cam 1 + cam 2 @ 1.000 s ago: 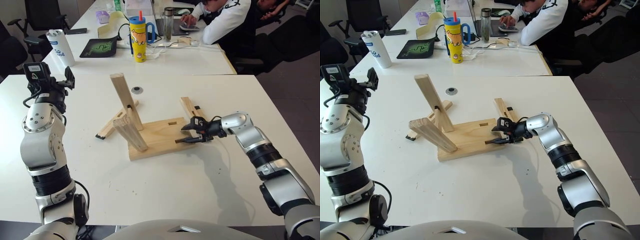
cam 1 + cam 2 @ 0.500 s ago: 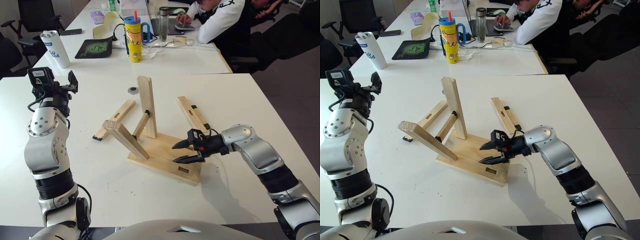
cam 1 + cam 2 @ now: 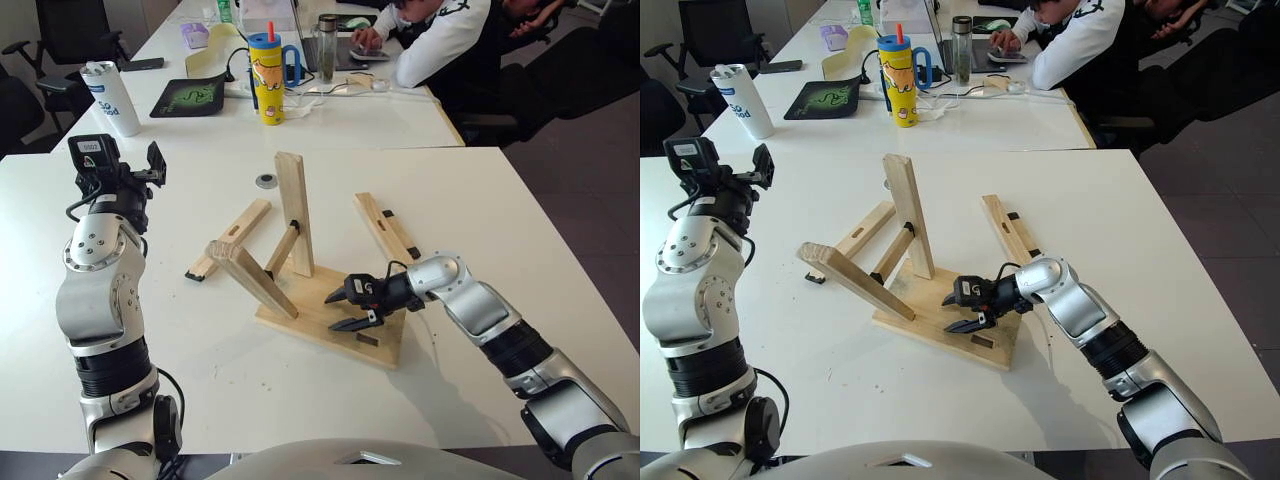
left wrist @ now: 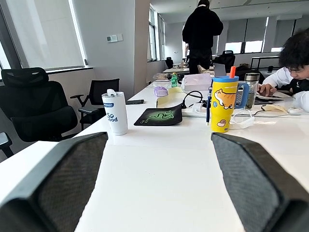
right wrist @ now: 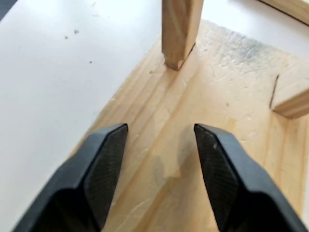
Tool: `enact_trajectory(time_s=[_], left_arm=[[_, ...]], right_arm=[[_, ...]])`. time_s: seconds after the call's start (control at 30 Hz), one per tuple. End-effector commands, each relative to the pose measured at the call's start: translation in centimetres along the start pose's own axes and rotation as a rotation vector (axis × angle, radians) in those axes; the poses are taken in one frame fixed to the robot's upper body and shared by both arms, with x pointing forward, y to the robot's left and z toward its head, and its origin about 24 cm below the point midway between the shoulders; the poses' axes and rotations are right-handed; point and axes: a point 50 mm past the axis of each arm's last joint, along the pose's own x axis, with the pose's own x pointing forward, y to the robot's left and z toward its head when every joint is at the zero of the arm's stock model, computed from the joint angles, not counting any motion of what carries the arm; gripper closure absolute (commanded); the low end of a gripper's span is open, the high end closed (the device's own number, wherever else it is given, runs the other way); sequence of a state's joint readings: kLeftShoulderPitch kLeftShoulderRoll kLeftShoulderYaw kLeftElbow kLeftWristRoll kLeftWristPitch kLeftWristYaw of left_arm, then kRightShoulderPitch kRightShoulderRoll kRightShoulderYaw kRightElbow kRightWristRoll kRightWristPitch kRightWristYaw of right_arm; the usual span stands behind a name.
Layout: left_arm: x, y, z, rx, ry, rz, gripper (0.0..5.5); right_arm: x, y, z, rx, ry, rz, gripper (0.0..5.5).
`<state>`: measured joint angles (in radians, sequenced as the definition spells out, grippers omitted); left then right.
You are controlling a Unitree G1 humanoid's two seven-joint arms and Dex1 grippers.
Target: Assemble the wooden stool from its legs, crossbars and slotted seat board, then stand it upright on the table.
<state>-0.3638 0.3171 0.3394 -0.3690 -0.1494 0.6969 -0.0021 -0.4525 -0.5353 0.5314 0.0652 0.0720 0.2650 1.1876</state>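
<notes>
The slotted seat board (image 3: 305,315) lies flat on the white table (image 3: 470,190). Two legs stand in it: one upright (image 3: 294,212), one leaning toward my left (image 3: 252,280), with a short crossbar (image 3: 284,250) between them. A loose leg (image 3: 231,236) lies behind on the left, another (image 3: 387,227) behind on the right. My right gripper (image 3: 333,312) hovers open just over the board, near the upright leg's foot (image 5: 179,34), holding nothing. My left gripper (image 3: 125,172) is raised at the table's left side, open and empty, its pads (image 4: 63,179) wide apart.
On the far table stand a white cup (image 3: 108,96), a yellow tumbler (image 3: 267,78), a dark bottle (image 3: 327,47) and a black mat (image 3: 193,95), with a person seated behind. A round grommet (image 3: 265,181) sits behind the stool parts. Bare tabletop lies in front.
The seat board with its legs has turned on the table. My right gripper, still open, has slid along the board toward the legs. The left arm has barely shifted.
</notes>
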Motion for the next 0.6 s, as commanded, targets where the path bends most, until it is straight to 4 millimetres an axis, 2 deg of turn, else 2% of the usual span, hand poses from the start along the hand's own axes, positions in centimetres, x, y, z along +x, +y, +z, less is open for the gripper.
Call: enact_trajectory(time_s=[0.03,0.23,0.4,0.47,0.57,0.6], left_arm=[[0.1,-0.3,0.2,-0.011,-0.007,-0.008,1.53],[0.1,-0.4,0.3,-0.016,-0.011,-0.01,1.53],[0.2,-0.4,0.3,-0.018,-0.012,-0.007,1.53],[0.2,-0.5,0.3,-0.02,-0.012,-0.007,1.53],[0.1,-0.4,0.1,-0.017,-0.007,-0.007,1.53],[0.0,-0.2,0.0,-0.013,-0.002,-0.004,1.53]], right_arm=[[1.9,-0.5,-2.8,0.237,0.115,-0.08,2.94],[4.3,-2.1,-4.2,0.506,0.136,-0.322,2.94],[4.8,-4.0,-5.3,0.621,0.186,-0.586,2.94],[4.8,-4.4,-5.6,0.65,0.184,-0.641,2.94],[4.4,-5.0,-4.3,0.668,0.066,-0.622,2.94],[3.7,-5.8,-3.2,0.631,-0.018,-0.657,2.94]])
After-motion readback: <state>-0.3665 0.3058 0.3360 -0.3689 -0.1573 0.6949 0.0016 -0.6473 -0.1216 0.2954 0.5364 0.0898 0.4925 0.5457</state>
